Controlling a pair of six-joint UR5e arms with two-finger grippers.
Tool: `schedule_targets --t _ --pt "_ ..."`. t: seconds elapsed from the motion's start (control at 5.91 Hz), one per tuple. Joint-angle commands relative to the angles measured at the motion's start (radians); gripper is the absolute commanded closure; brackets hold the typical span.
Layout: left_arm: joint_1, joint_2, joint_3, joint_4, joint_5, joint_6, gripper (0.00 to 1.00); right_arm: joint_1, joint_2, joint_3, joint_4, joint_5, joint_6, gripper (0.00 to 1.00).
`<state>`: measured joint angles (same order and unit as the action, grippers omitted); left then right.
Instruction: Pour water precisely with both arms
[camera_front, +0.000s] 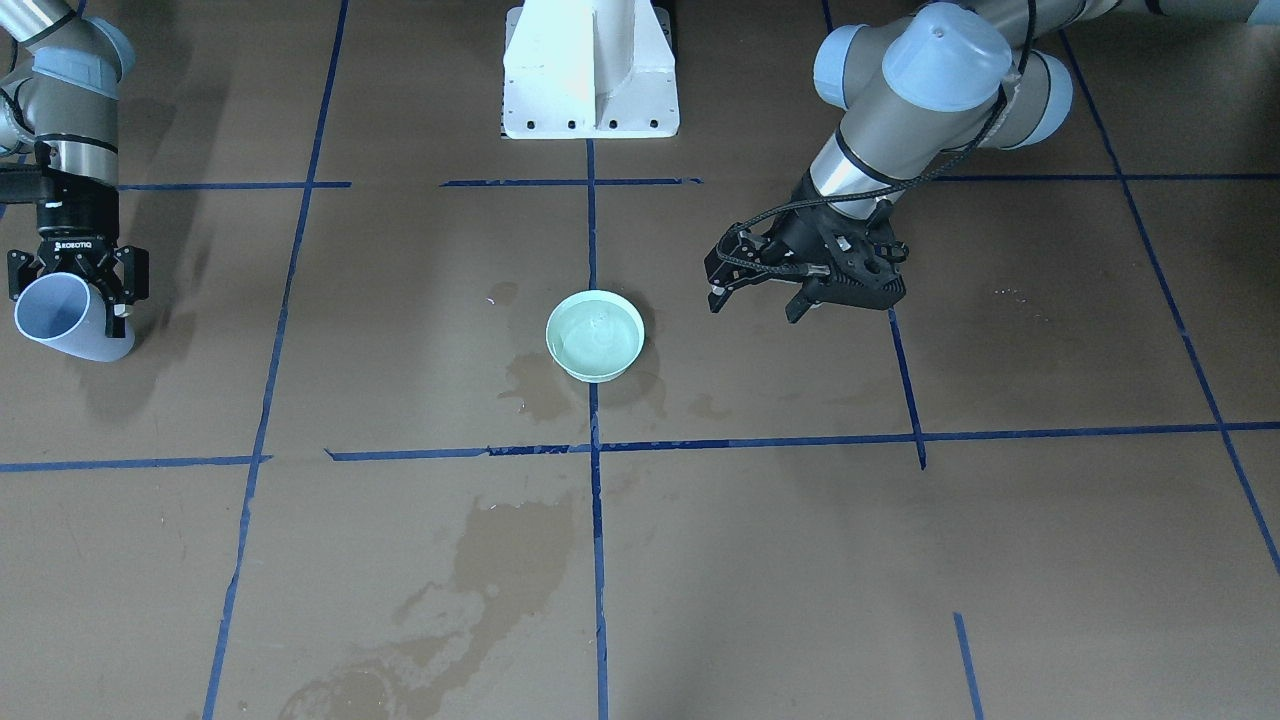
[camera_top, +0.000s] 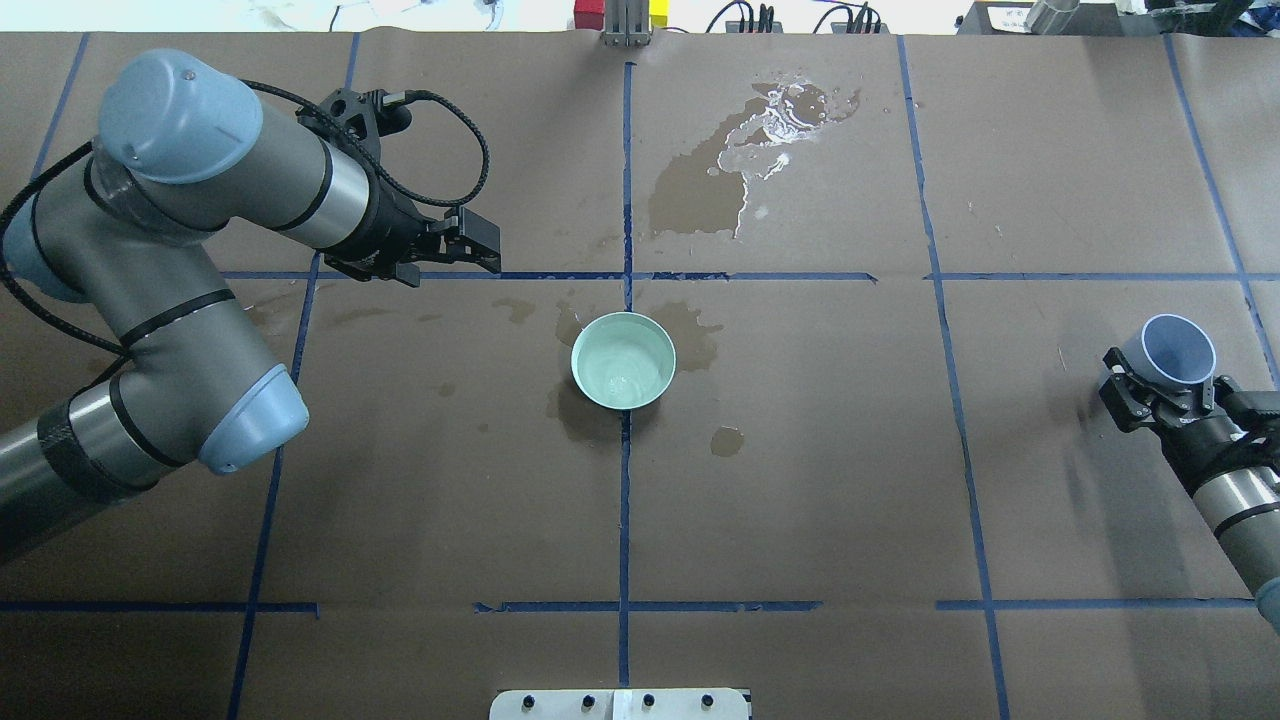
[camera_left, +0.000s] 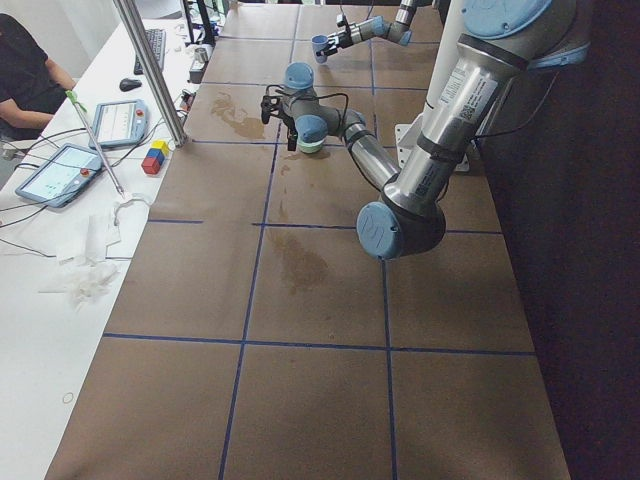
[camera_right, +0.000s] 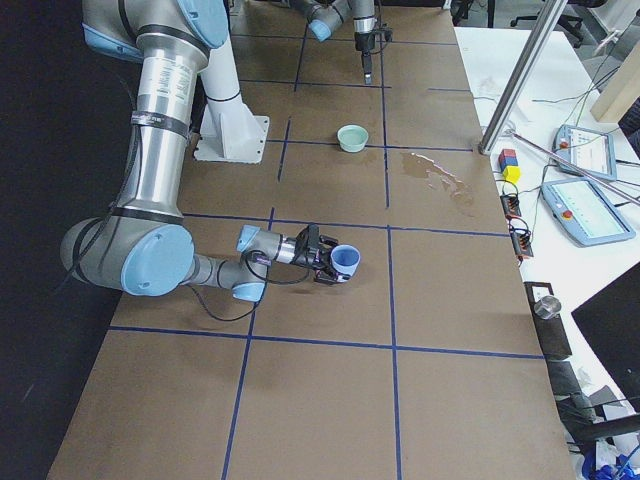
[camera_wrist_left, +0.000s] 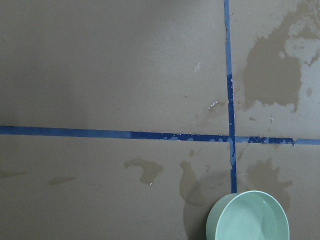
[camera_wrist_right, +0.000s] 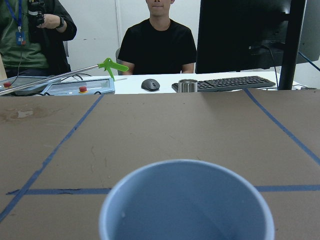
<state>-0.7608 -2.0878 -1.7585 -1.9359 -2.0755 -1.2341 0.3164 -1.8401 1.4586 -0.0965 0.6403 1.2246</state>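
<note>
Black two-finger grippers tip both arms, and they do different work. The right gripper (camera_front: 75, 290) is pinched on a pale blue cup (camera_front: 68, 322), its fingers on either side of the cup wall just under the rim. It holds the cup above the table at the robot's far right, well apart from everything else. The cup leans slightly, mouth raised. The right wrist view looks over its rim, but whether any liquid is inside cannot be told.

The left gripper (camera_front: 757, 302) has its fingers spread and holds nothing. It hangs above the table near a mint-green bowl (camera_front: 600, 373), on the bowl's left as the robot counts sides, and does not touch it.

The bowl stands upright at the table's middle, on a blue tape line (camera_top: 624, 520), where either arm can reach it. The water (camera_front: 596, 332) lies inside it as a faint glossy sheen. Darker wet stains (camera_top: 695, 195) mark the brown table (camera_top: 820, 480) around the bowl and farther off.

With the cup so far from the bowl, no pouring is under way. The open left gripper seems placed to steady or take the bowl, while the firm pinch keeps the cup from slipping.
</note>
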Motion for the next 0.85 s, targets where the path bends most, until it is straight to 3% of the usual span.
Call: schedule_targets --t 0.0,0.17,0.51,0.68 --pt "0.001 0.000 -0.001 0.000 0.000 -0.001 0.00 0.000 0.001 -0.006 0.001 -0.001 0.004 0.87" --pt "0.002 0.000 -0.001 0.000 0.000 -0.001 0.00 0.000 0.001 -0.015 0.004 0.001 0.004 0.78" --pt "0.000 0.000 -0.001 0.000 0.000 -0.001 0.00 0.000 0.001 -0.015 0.006 0.004 0.006 0.43" --pt "0.000 0.000 -0.001 0.000 0.000 -0.001 0.00 0.000 0.001 -0.015 0.006 0.002 0.006 0.02"
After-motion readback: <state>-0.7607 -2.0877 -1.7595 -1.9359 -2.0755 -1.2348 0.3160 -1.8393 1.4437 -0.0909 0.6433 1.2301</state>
